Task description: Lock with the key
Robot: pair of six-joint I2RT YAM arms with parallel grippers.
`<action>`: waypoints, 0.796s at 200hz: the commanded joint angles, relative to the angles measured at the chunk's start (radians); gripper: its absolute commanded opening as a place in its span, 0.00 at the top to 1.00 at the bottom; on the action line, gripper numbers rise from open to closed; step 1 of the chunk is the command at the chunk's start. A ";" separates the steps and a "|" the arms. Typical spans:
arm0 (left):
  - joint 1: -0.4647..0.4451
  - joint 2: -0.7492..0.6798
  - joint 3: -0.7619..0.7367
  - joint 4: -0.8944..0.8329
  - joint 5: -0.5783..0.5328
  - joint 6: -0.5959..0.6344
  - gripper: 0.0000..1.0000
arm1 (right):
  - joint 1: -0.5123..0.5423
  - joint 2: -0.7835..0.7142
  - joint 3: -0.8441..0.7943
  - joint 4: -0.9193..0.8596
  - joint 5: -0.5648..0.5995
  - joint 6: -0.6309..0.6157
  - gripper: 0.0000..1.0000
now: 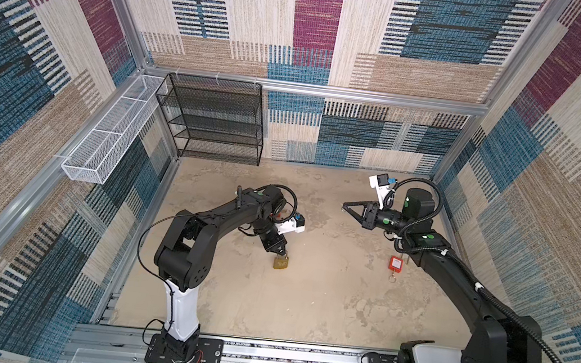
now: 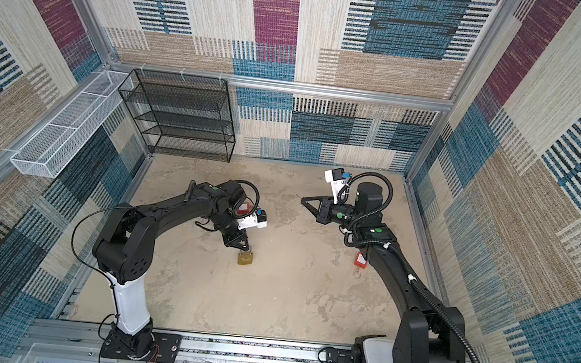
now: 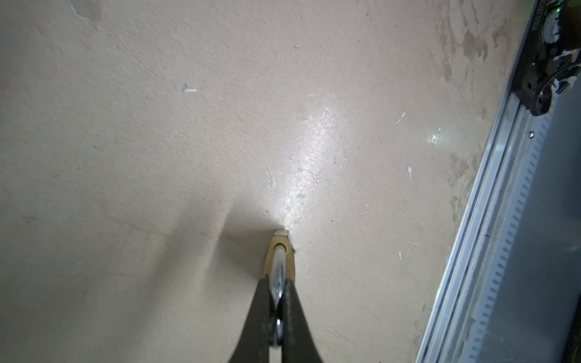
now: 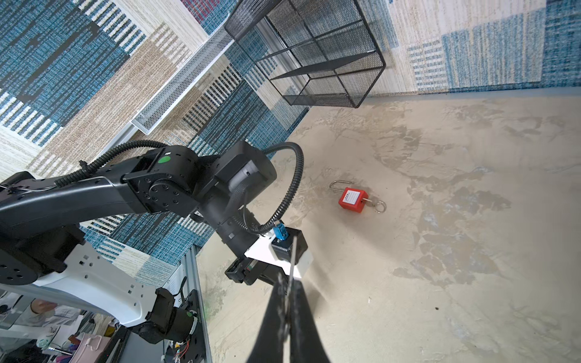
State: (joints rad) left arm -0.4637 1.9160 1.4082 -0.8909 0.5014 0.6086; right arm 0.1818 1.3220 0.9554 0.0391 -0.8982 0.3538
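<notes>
Brass padlock [image 1: 281,262] sits left of the middle of the beige worktop [image 1: 304,304], under the tip of the left gripper [image 1: 280,252]. In the left wrist view the fingers [image 3: 261,301] of that gripper [image 3: 278,284] are clamped on the padlock's silver shackle [image 3: 278,270], with the gold body [image 3: 270,251] pointing away from them toward the worktop. Whether the base touches the surface I cannot tell. Both top views show the lock roughly upright, shackle uppermost [image 2: 245,258]. The right gripper [image 1: 344,207] hangs above the worktop, well apart from the brass padlock and pointing toward the left arm. Its fingers [image 4: 273,311] are pressed together on a thin silver key [image 4: 294,251], seen edge-on in the right wrist view and too small to make out from above. A red padlock [image 1: 395,264] lies flat on the worktop just beside the right arm's forearm, with a small metal ring [image 1: 392,278] sticking out of its lower end and its own shackle [image 4: 341,184] at the other end. No gripper touches it. At the back left a black wire shelf [image 1: 213,120] stands against the patterned wall, and a white mesh basket [image 1: 105,141] is fixed along the left-hand frame.
</notes>
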 commanded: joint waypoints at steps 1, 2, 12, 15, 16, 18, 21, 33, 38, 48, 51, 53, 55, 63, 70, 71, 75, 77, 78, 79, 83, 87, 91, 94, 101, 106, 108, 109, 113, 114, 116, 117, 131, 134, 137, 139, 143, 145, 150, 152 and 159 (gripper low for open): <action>0.004 0.025 0.008 0.010 -0.028 0.043 1.00 | -0.006 -0.009 0.002 -0.008 -0.009 -0.013 1.00; 0.004 0.027 0.009 0.010 -0.029 0.043 1.00 | -0.007 -0.007 0.002 -0.009 -0.009 -0.014 1.00; 0.005 0.037 0.014 0.018 -0.042 0.040 1.00 | -0.009 -0.006 0.003 -0.010 -0.013 -0.014 1.00; 0.005 0.040 0.016 0.021 -0.045 0.040 1.00 | -0.010 -0.006 0.002 -0.010 -0.012 -0.015 1.00; 0.006 0.042 0.016 0.021 -0.045 0.040 1.00 | -0.010 -0.006 0.003 -0.010 -0.012 -0.014 1.00; 0.006 0.045 0.017 0.023 -0.048 0.040 1.00 | -0.009 -0.006 0.002 -0.009 -0.013 -0.013 1.00; 0.006 0.048 0.017 0.025 -0.049 0.040 1.00 | -0.010 -0.006 0.003 -0.009 -0.012 -0.014 1.00; 0.007 0.063 0.024 0.033 -0.056 0.035 1.00 | -0.012 -0.007 0.005 -0.013 -0.009 -0.015 1.00; 0.007 0.071 0.029 0.039 -0.060 0.028 1.00 | -0.012 -0.006 0.005 -0.016 -0.007 -0.016 1.00; 0.007 0.084 0.033 0.041 -0.061 0.026 1.00 | -0.015 -0.004 0.006 -0.019 -0.008 -0.019 1.00; 0.007 0.086 0.034 0.042 -0.061 0.026 1.00 | -0.016 -0.003 0.006 -0.021 -0.009 -0.022 1.00; 0.007 0.089 0.036 0.042 -0.062 0.027 1.00 | -0.017 -0.003 0.006 -0.023 -0.010 -0.022 1.00; 0.007 0.090 0.036 0.042 -0.063 0.028 1.00 | -0.017 -0.001 0.006 -0.024 -0.011 -0.022 1.00; 0.007 0.097 0.040 0.046 -0.064 0.029 1.00 | -0.019 0.003 0.006 -0.026 -0.011 -0.025 1.00; 0.007 0.104 0.040 0.047 -0.068 0.032 1.00 | -0.021 0.004 0.003 -0.027 -0.011 -0.027 1.00; 0.007 0.105 0.040 0.049 -0.069 0.032 1.00 | -0.021 0.006 0.003 -0.027 -0.011 -0.027 1.00; 0.007 0.107 0.041 0.051 -0.070 0.033 1.00 | -0.022 0.006 0.002 -0.027 -0.011 -0.027 1.00; 0.007 0.107 0.041 0.051 -0.071 0.033 1.00 | -0.023 0.007 0.002 -0.026 -0.011 -0.027 1.00; 0.007 0.108 0.041 0.051 -0.072 0.033 1.00 | -0.023 0.007 0.002 -0.026 -0.011 -0.027 1.00; 0.007 0.108 0.041 0.052 -0.072 0.033 1.00 | -0.023 0.007 0.002 -0.027 -0.011 -0.026 1.00; 0.006 0.111 0.042 0.053 -0.073 0.033 1.00 | -0.023 0.007 0.001 -0.025 -0.013 -0.026 1.00; 0.007 0.113 0.042 0.054 -0.075 0.033 1.00 | -0.023 0.006 -0.002 -0.022 -0.014 -0.026 1.00; 0.007 0.115 0.045 0.054 -0.077 0.031 1.00 | -0.022 0.007 -0.005 -0.019 -0.013 -0.026 1.00; 0.007 0.116 0.046 0.054 -0.078 0.031 1.00 | -0.024 0.007 -0.008 -0.017 -0.014 -0.023 1.00; 0.007 0.119 0.046 0.056 -0.080 0.030 1.00 | -0.024 0.009 -0.012 -0.012 -0.015 -0.023 1.00; 0.007 0.121 0.046 0.058 -0.081 0.028 1.00 | -0.024 0.010 -0.015 -0.011 -0.013 -0.024 1.00; 0.007 0.122 0.046 0.060 -0.082 0.027 1.00 | -0.024 0.012 -0.016 -0.010 -0.013 -0.023 1.00; 0.007 0.123 0.046 0.060 -0.081 0.026 1.00 | -0.024 0.012 -0.016 -0.010 -0.013 -0.023 1.00; 0.007 0.125 0.046 0.064 -0.082 0.022 1.00 | -0.026 0.015 -0.018 -0.009 -0.013 -0.023 1.00; 0.007 0.125 0.046 0.064 -0.082 0.021 1.00 | -0.026 0.015 -0.019 -0.008 -0.014 -0.022 1.00; 0.007 0.126 0.045 0.066 -0.081 0.019 1.00 | -0.025 0.016 -0.019 -0.008 -0.014 -0.021 1.00; 0.007 0.127 0.046 0.067 -0.080 0.018 1.00 | -0.025 0.016 -0.018 -0.008 -0.014 -0.021 1.00; 0.007 0.138 0.048 0.066 -0.078 0.013 1.00 | -0.025 0.019 -0.025 0.000 -0.016 -0.017 1.00; 0.007 0.139 0.050 0.067 -0.079 0.012 1.00 | -0.027 0.021 -0.026 0.002 -0.016 -0.016 1.00; 0.007 0.142 0.053 0.066 -0.081 0.010 1.00 | -0.027 0.021 -0.027 0.004 -0.016 -0.015 1.00; 0.007 0.143 0.053 0.066 -0.083 0.009 1.00 | -0.027 0.021 -0.027 0.006 -0.016 -0.014 1.00; 0.007 0.145 0.054 0.067 -0.083 0.008 1.00 | -0.027 0.023 -0.028 0.005 -0.017 -0.014 1.00; 0.006 0.147 0.054 0.066 -0.083 0.008 1.00 | -0.027 0.024 -0.027 0.005 -0.018 -0.014 1.00; 0.007 0.148 0.055 0.066 -0.083 0.008 0.98 | -0.028 0.026 -0.027 0.004 -0.018 -0.013 1.00; 0.007 0.149 0.055 0.066 -0.083 0.008 0.98 | -0.027 0.026 -0.026 0.004 -0.018 -0.013 1.00; 0.007 0.151 0.057 0.066 -0.086 0.005 0.98 | -0.028 0.029 -0.026 0.001 -0.018 -0.013 1.00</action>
State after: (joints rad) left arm -0.4549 2.0560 1.4570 -0.8238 0.4622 0.6029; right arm 0.1558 1.3441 0.9295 0.0105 -0.9058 0.3393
